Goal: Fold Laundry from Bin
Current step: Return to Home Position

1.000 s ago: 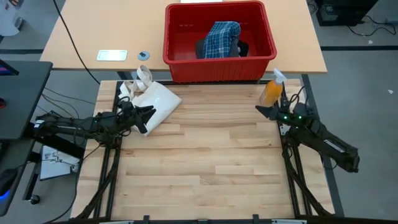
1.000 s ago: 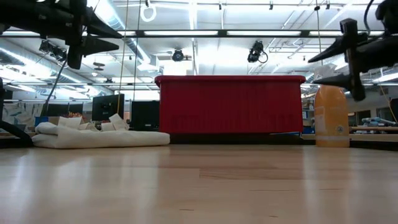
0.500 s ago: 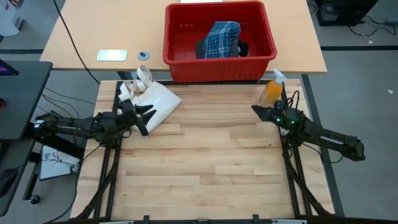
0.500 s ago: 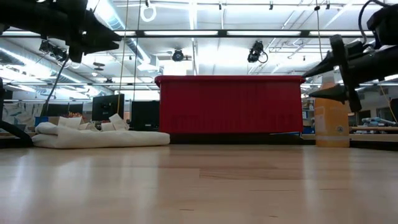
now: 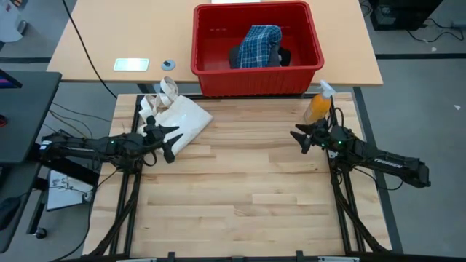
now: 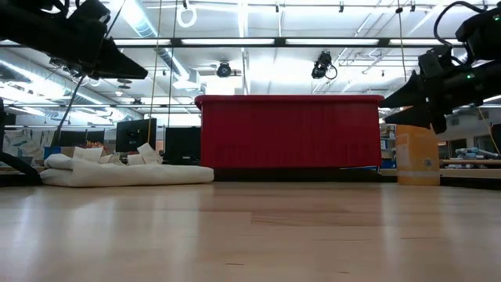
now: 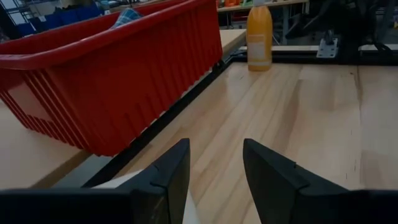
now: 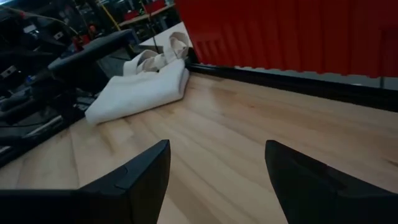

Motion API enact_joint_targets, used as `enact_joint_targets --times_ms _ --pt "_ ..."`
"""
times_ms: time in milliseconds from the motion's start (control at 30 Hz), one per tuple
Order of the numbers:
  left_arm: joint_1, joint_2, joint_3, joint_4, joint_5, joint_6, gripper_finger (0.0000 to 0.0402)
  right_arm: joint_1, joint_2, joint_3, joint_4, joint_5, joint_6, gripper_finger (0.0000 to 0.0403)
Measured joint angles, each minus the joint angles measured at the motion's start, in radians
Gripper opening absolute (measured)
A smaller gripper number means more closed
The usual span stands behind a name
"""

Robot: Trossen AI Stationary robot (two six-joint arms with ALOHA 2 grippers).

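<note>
The red bin stands on the far table, past the wooden table's far edge. The laundry lies inside it: a blue-and-white plaid shirt on top, a dark grey piece and a black piece beside it. My left gripper hangs open and empty above the near corner of a cream tote bag, well clear of the table. My right gripper hangs open and empty near the table's right side, its fingers pointing toward the table's middle.
An orange spray bottle stands just behind my right gripper, near the bin's right corner. The tote bag lies flat at the table's far left. A white card and a small disc lie on the far table.
Both grippers have rolled about their own pointing lines and sunk a little. My right gripper has also swung toward the table's middle, away from the spray bottle. Neither has changed its opening. The laundry and the tote bag have not moved.
</note>
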Motion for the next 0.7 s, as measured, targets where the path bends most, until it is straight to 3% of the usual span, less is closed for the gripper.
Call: enact_joint_targets --times_ms 467,700 --pt "0.0 -0.014 -0.031 -0.01 0.0 -0.002 0.0153 -0.001 0.002 0.0 -0.011 -0.01 0.0 0.0268" --pt "0.0 -0.095 -0.032 -0.045 0.0 -0.003 0.0153 -0.001 0.002 0.0 -0.011 -0.011 0.0 0.0268"
